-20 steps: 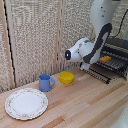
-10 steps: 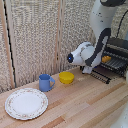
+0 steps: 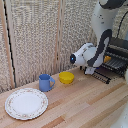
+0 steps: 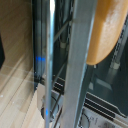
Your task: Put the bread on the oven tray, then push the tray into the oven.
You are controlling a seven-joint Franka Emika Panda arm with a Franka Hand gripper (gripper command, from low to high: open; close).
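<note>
One golden bread (image 4: 106, 30) lies on the oven pan (image 3: 111, 65), a dark wire rack pulled out of the oven (image 3: 120, 46) at the exterior view's right; in the wrist view the bread sits just beyond the rack's front bar, which runs across the clamp (image 3: 91, 70); the clamp is low at the rack's near edge, its blue-tipped finger (image 4: 39, 62) beside the wire; whether it is clenched on the bar cannot be told

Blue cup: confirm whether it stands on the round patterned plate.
No: the blue cup stands on the wooden table, beside the round patterned white plate.
</note>
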